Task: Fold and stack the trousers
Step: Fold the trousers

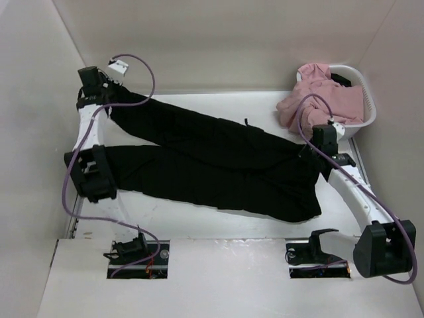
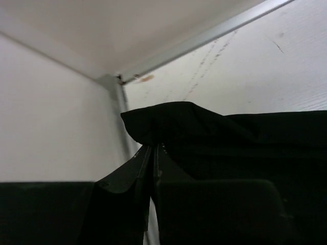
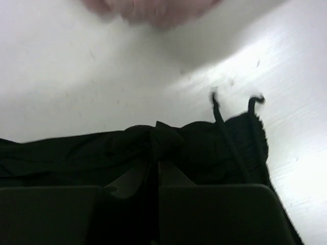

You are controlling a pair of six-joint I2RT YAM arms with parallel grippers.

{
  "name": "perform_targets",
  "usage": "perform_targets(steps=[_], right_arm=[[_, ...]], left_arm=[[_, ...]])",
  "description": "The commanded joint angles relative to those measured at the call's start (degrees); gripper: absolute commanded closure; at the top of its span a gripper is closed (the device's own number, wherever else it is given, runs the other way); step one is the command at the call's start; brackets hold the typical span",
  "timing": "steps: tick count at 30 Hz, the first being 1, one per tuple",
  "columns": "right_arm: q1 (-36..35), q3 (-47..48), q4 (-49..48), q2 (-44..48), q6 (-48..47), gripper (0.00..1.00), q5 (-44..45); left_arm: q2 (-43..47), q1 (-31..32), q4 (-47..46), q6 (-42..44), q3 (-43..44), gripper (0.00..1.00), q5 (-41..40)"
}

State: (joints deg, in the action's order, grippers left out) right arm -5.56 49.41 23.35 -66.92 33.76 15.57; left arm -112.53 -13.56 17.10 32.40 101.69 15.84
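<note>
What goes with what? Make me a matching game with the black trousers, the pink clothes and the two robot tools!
Things:
1. trousers
2. pink clothes
3. left tool
4. right tool

Places and states:
A. shut on the cloth near the drawstring
B. heaped in the white basket
C. spread out across the table
D. shut on a leg end at the far left corner

Pairs: 1-C, 2-B, 3-D, 4-A.
</note>
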Motion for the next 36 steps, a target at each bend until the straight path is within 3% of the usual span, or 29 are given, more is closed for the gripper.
perform_targets(steps=[1, 4, 8, 11, 15, 20, 28, 36], right_arm=[[-3.6, -4.3, 2.0, 1.2, 4.9, 1.00, 1.7], [-10.7, -7.7, 2.3, 0.6, 10.4, 0.96, 1.3], [-17.9, -9.4, 4.0, -2.4, 15.6, 0.49, -1.9], [-18.4, -8.3, 4.8, 3.1, 15.2, 0.32, -2.8], [-11.1, -3.7, 8.7, 11.6, 11.0, 0.20, -1.6], [0.3, 0.3, 9.3, 5.9, 2.6, 0.02, -6.2], [11.0, 2.5, 0.8, -6.1, 0.3, 0.00, -6.9], [11.0, 8.0, -2.9, -22.0, 2.9, 0.00, -4.6]], left_arm=[[10.2, 0.5, -5.1, 8.9, -13.0, 1.00, -0.4], [16.4, -0.9, -7.2, 11.8, -26.5, 1.00, -0.9], [20.4, -4.5, -10.2, 11.8, -38.6, 1.00, -1.7], [22.0, -5.8, -11.6, 11.4, -42.3, 1.00, -2.3], [23.2, -7.5, -12.1, 10.0, -44.3, 1.00, -2.5], [23.1, -8.8, -13.0, 10.0, -46.2, 1.00, -2.9], [22.3, -10.4, -14.2, 11.5, -48.7, 1.00, -4.1], [20.2, -12.7, -14.7, 12.1, -46.5, 1.00, -5.0]])
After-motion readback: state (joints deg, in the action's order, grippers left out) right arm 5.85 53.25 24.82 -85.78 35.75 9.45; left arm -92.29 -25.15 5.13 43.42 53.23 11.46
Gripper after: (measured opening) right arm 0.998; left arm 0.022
